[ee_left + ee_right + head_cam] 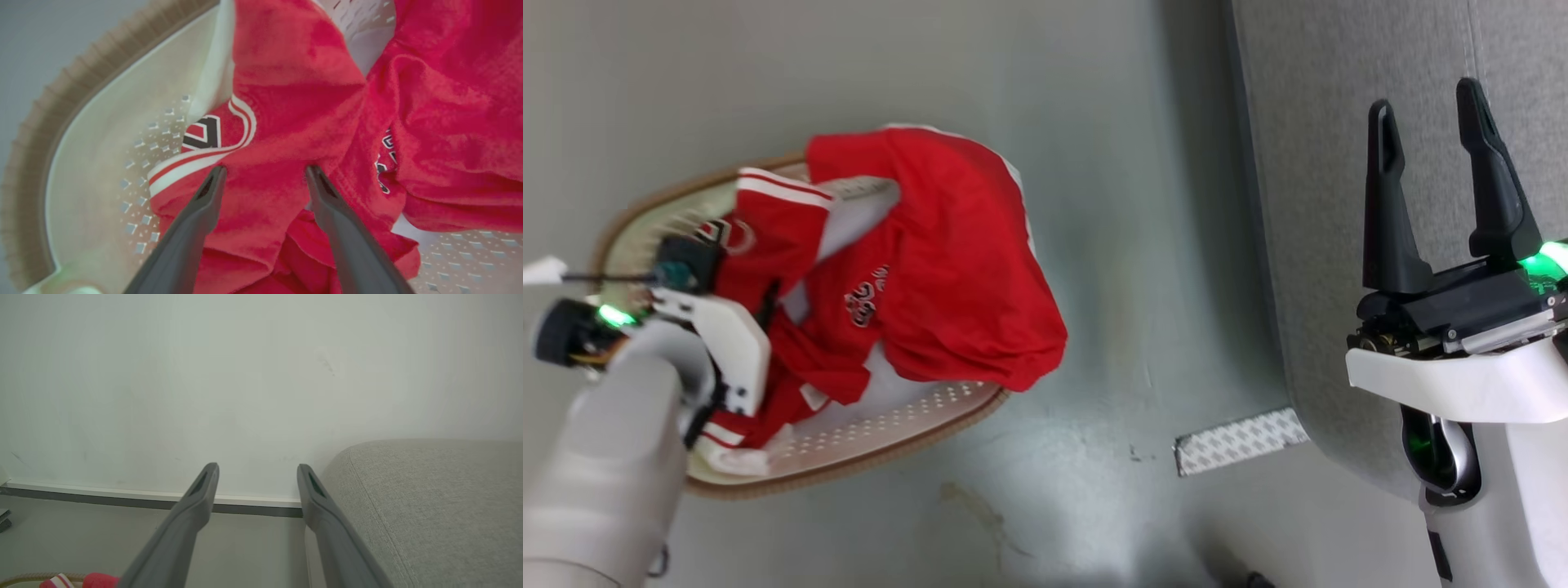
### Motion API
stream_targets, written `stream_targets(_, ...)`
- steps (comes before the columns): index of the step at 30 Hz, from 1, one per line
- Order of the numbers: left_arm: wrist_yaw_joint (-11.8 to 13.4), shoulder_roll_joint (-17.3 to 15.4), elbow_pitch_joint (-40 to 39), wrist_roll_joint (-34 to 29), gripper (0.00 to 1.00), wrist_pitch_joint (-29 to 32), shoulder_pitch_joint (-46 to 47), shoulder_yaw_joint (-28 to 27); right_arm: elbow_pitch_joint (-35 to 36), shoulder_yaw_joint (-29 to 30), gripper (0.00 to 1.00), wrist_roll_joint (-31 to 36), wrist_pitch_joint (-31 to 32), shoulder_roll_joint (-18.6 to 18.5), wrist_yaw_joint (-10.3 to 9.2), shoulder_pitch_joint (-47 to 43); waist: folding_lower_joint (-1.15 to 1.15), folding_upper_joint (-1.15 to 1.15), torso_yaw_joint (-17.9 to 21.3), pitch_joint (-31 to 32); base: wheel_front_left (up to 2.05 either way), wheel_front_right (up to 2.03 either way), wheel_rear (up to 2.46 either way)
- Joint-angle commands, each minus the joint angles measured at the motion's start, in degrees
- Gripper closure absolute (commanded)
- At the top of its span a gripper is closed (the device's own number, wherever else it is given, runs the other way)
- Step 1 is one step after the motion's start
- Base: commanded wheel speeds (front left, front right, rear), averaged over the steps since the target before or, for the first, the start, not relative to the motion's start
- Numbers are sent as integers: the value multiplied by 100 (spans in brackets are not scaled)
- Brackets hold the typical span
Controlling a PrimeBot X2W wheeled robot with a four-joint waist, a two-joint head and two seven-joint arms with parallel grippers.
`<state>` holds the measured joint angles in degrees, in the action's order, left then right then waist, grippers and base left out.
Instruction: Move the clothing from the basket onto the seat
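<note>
Zero garments moved: the clothing [947,245] is heaped in the basket [915,425] at the left, one fold draped over its right rim; none has been laid on the seat [1323,204] at the right.
Remaining: every piece is judged yet to be lifted and carried across.
Left gripper [265,171]: fingers spread over the red fabric, nothing pinched; contact cannot be told.
Right gripper [1425,98]: spread and empty, above the seat's near edge.
Writing: a dark-outlined emblem is seen on the cloth; no letters can be read.

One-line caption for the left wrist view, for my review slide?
Open left tool poised above the red clothing heaped in the cream basket.
</note>
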<state>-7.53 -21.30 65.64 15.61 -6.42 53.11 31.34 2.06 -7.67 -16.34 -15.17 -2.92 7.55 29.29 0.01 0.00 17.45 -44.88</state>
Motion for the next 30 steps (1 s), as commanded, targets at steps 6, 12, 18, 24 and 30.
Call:
stream_targets(6, 11, -293, 138, 196, 0, 78, 519, 471, 101, -86, 0, -132, 3, 2, -12, 130, -1, 0, 301, -501, 0, 0, 0)
stream_targets(12, 10, -341, 133, 302, 0, 218, 712, 1075, 120, -187, 0, -188, 3, 2, -12, 151, -1, 0, 416, -674, 0, 0, 0)
stream_targets(18, 11, -478, 292, 655, 0, 462, 892, 1383, 157, -272, 0, -156, 3, 1, -12, 160, -1, 0, 481, -805, 0, 0, 0)
stream_targets(24, 12, -454, 578, 775, 0, 569, 1050, 1356, 143, -262, 0, -149, 3, 2, -12, 126, -1, 0, 473, -882, 0, 0, 0)
stream_targets(30, 12, -290, 582, 910, 100, 181, 942, 1405, 49, -261, 0, -125, 3, 2, -12, 145, -1, 0, 371, -711, 0, 0, 0)
